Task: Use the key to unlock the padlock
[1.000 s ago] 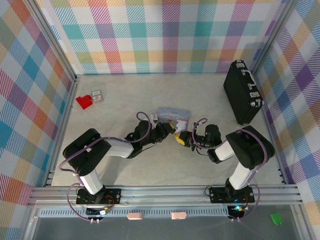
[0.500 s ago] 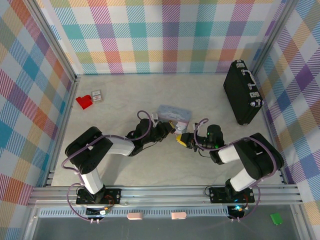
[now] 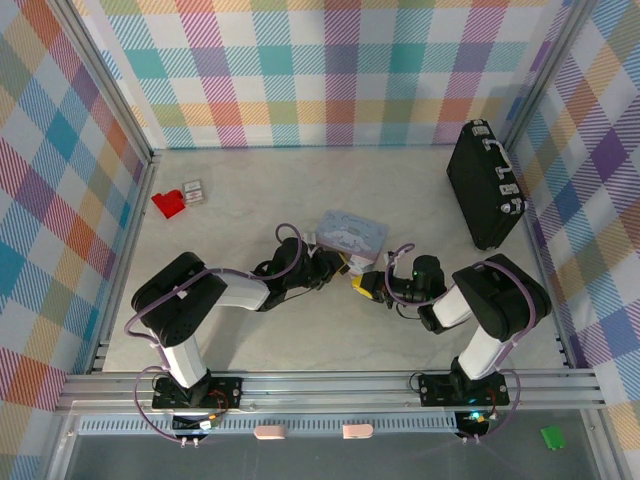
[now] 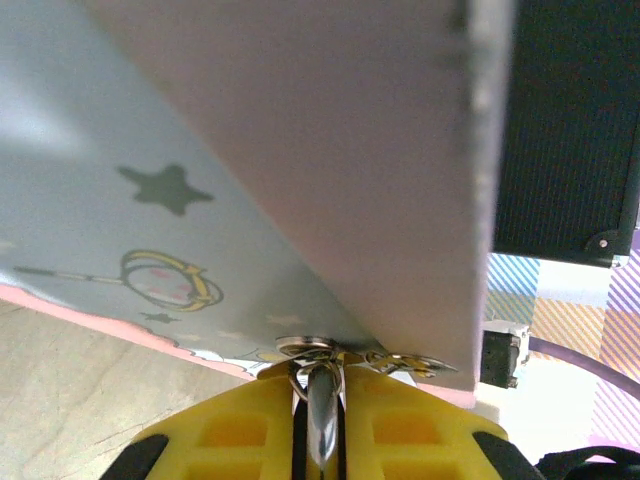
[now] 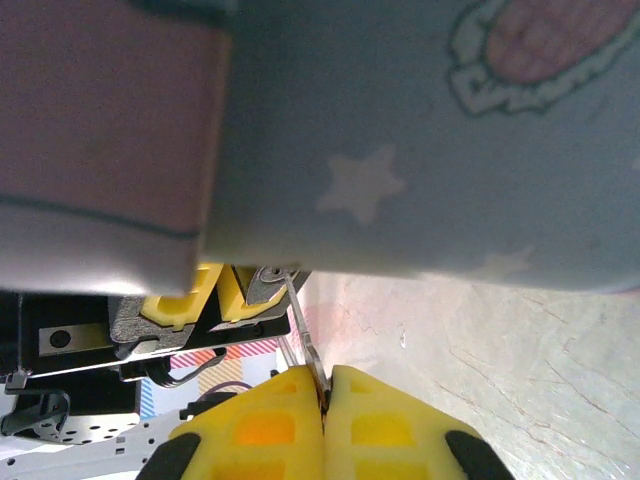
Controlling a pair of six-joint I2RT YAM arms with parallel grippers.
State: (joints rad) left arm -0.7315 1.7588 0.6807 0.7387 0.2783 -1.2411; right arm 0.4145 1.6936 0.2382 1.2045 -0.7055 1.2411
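Note:
My left gripper and right gripper meet tip to tip just in front of the pastel cartoon tin. In the left wrist view, the left gripper is shut on a small shiny metal piece, the padlock, with a ring at its top pressed against the tin. The right gripper is shut on a thin flat key. The key's tip reaches the grey metal between the left gripper's yellow fingers. The tin's front side stands close behind.
A black briefcase lies at the back right and also shows in the left wrist view. A red plastic piece and a small card sit at the far left. Plaid walls close in three sides.
The tin has shifted and turned a little toward the back right. Both grippers stay shut and tip to tip, barely moved; the right arm's elbow swung out and back.

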